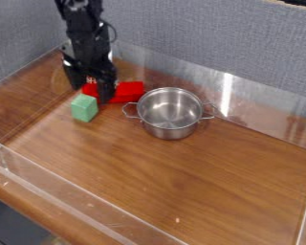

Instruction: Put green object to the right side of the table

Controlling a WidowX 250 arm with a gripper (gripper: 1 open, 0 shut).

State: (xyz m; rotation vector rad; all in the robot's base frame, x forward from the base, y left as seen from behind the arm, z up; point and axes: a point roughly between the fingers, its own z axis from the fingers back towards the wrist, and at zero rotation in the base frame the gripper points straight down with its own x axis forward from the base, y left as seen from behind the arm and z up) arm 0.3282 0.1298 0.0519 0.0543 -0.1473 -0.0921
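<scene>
Overhead, the black arm (79, 24) drops nearly straight down from the top left of the view, its pincer (88, 82) pointing at the bench (182, 182) with both fingers spread apart and nothing between them, so it is released. One finger tip stands just at the 12 o'clock edge of the green object (84, 107); whether it touches the block cannot be told. That small green cube sits on the glossy brown wood at about 10 o'clock from the middle of the bench, on the left half. Directly at its 1 o'clock lies the red block (127, 92), partly hidden by the pincer. Behind the fingers something yellow shows, too covered to name. At 3 o'clock from the green object, well apart, stands the steel pot (170, 110), upright. Low clear walls (232, 91) rim the bench
</scene>
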